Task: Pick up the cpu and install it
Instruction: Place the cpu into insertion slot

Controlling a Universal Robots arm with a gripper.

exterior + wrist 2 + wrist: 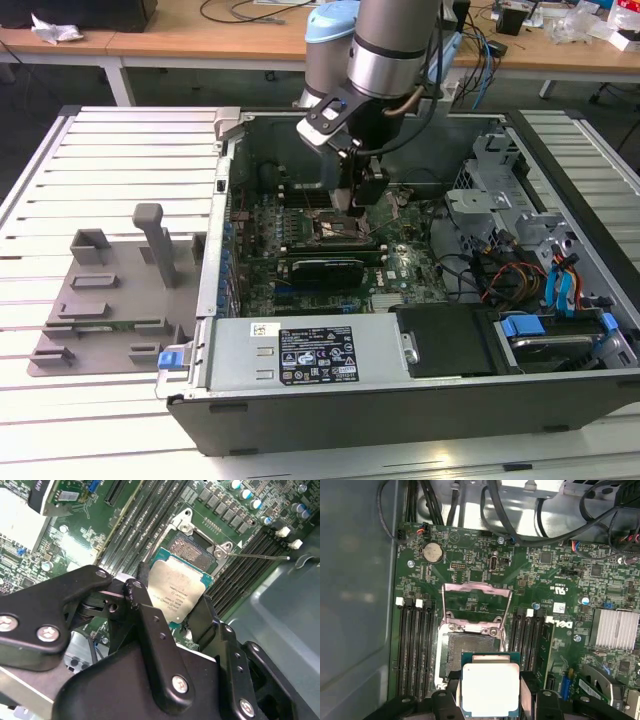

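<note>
Inside an open computer case point(400, 418), the gripper point(490, 700) pinches the cpu point(490, 686) by two opposite edges, just over the motherboard's open socket point(469, 647); the socket's metal load frame point(476, 605) stands raised.

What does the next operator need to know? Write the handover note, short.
Gripper: shut on the cpu, gripping two opposite edges.
Cpu: held over the motherboard, at the edge of the open socket; the socket's frame is raised.
Done: cpu picked up, now inside the computer case.
Left: cpu is not yet seated in the socket.
</note>
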